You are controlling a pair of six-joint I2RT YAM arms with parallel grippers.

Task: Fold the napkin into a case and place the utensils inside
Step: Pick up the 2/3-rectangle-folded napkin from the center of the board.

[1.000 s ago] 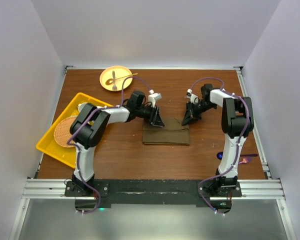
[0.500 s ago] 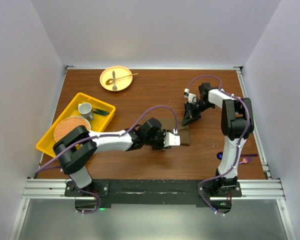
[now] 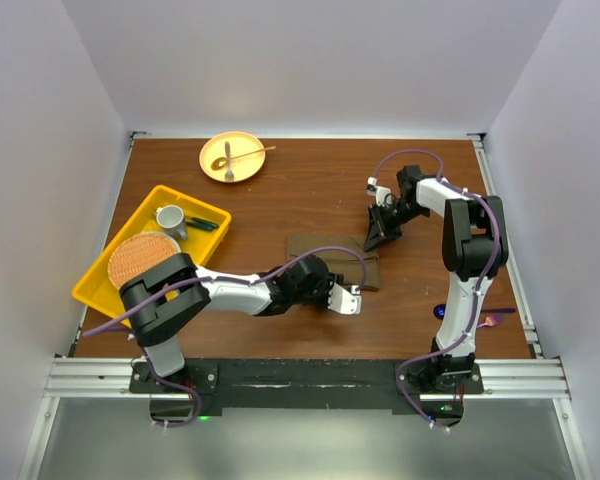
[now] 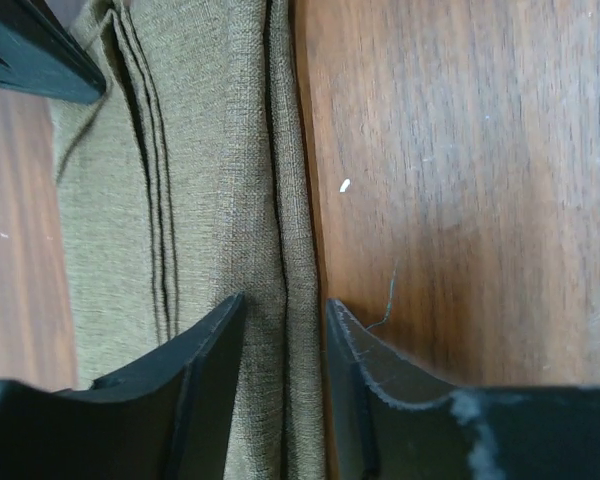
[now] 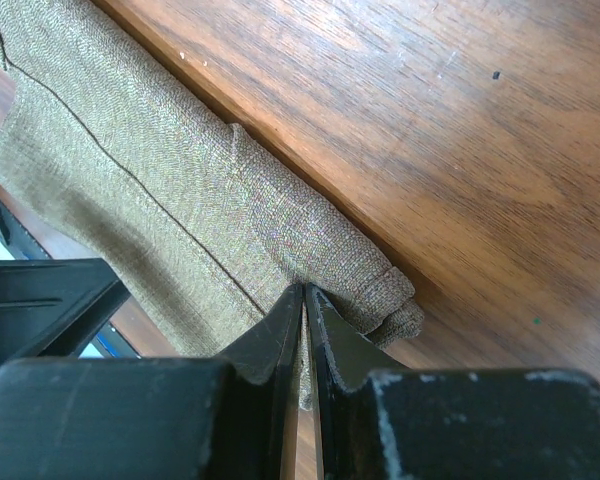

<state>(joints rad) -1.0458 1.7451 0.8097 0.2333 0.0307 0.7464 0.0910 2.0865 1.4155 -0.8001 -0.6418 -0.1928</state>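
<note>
The olive-brown napkin (image 3: 332,252) lies folded into a narrow strip on the table's middle. My left gripper (image 3: 318,284) is low at its near edge. In the left wrist view its jaws (image 4: 280,322) are open and straddle the napkin's (image 4: 220,180) folded edge. My right gripper (image 3: 377,233) is at the strip's far right corner. In the right wrist view it (image 5: 305,300) is shut on a thin layer of the napkin (image 5: 180,190). A fork (image 3: 227,154) lies on the yellow plate (image 3: 212,166) at the back. A blue-purple spoon (image 3: 441,312) lies by the right arm, partly hidden.
A yellow tray (image 3: 102,290) at the left holds a round woven mat (image 3: 140,258), a mug (image 3: 169,217) and dark green items (image 3: 206,224). A small purple thing (image 3: 500,318) lies near the right edge. Walls close in the table on three sides.
My left arm swung from the napkin's far side down to its near edge and now lies low along it. My right gripper stayed in place, still pinching the corner.
</note>
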